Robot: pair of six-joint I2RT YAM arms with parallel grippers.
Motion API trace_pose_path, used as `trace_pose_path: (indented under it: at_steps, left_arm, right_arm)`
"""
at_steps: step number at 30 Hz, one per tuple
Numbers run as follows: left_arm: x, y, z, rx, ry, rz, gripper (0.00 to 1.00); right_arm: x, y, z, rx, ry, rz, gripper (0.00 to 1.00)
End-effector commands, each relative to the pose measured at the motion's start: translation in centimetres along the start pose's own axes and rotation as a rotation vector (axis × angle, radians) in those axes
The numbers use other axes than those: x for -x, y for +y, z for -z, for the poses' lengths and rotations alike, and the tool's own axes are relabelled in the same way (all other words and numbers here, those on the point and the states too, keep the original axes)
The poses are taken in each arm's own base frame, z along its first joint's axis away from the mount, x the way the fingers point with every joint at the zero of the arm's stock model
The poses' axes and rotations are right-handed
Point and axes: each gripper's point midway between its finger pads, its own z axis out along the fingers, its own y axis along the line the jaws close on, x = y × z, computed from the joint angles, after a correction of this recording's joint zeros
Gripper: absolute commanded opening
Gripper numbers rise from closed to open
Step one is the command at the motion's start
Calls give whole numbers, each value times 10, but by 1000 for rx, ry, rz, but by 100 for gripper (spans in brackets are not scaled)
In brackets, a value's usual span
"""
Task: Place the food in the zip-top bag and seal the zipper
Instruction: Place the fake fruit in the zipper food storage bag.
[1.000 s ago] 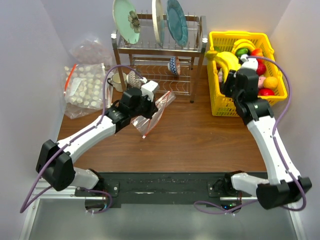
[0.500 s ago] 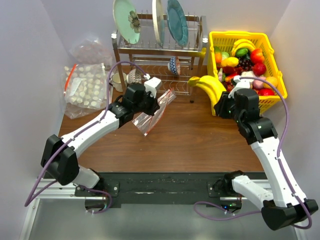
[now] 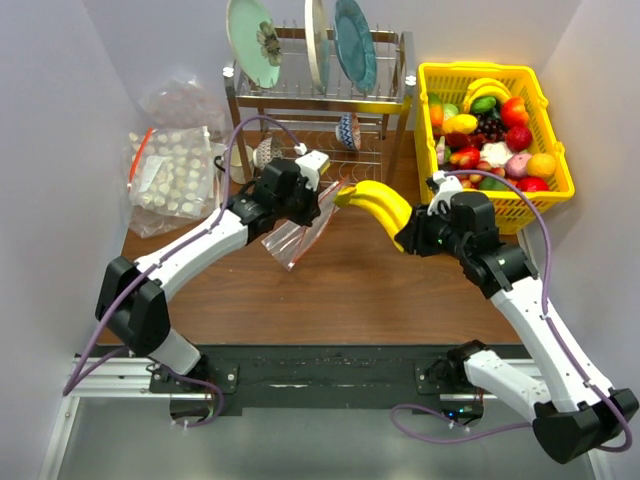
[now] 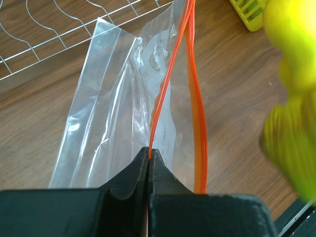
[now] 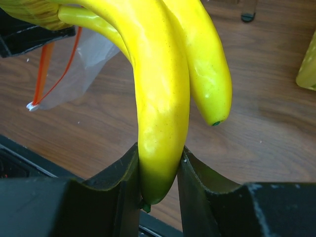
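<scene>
My left gripper (image 3: pixel 303 203) (image 4: pixel 149 154) is shut on one lip of the red-orange zipper (image 4: pixel 168 84) of the clear zip-top bag (image 3: pixel 295 235) (image 4: pixel 113 108), holding its mouth up and apart above the table. My right gripper (image 3: pixel 412 238) (image 5: pixel 159 170) is shut on a yellow banana bunch (image 3: pixel 378 205) (image 5: pixel 163 84) and holds it in the air just right of the bag's mouth. The banana bunch shows blurred at the right of the left wrist view (image 4: pixel 291 113). The bag also shows in the right wrist view (image 5: pixel 69 69). More food lies in the yellow basket (image 3: pixel 432 205).
A metal dish rack (image 3: pixel 320 100) with plates stands at the back, a mug beside it. A larger clear bag of pale lumps (image 3: pixel 170 175) lies at the back left. The basket stands at the back right. Brown tabletop (image 3: pixel 380 290) lies in front.
My right gripper has carried the banana bunch out of the basket leftward to beside the bag's mouth. My left gripper has held the bag nearly in place.
</scene>
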Motion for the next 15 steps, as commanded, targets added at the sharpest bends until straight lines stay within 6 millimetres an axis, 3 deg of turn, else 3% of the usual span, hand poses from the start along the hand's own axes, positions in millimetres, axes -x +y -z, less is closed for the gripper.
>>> trace_pose_path:
  at_steps: [1,3,4,6,10,15]
  left_arm:
    - [21,1,1,16,-20,5,0]
    - [30,-1,4,12,-16,-12,0]
    - [22,1,2,18,34,-14,0]
    - [29,0,5,17,43,-30,0]
    - [25,-1,11,16,84,-32,0]
    - [28,-2,19,17,106,-40,0]
  right_arm:
    - [23,12,11,23,-92,80,24]
    - [26,12,10,19,-116,105,24]
    - [24,11,6,13,-115,114,24]
    - [29,12,2,13,-150,130,21]
    - [41,9,-1,-18,-221,178,21]
    - [42,3,-5,-92,-213,241,19]
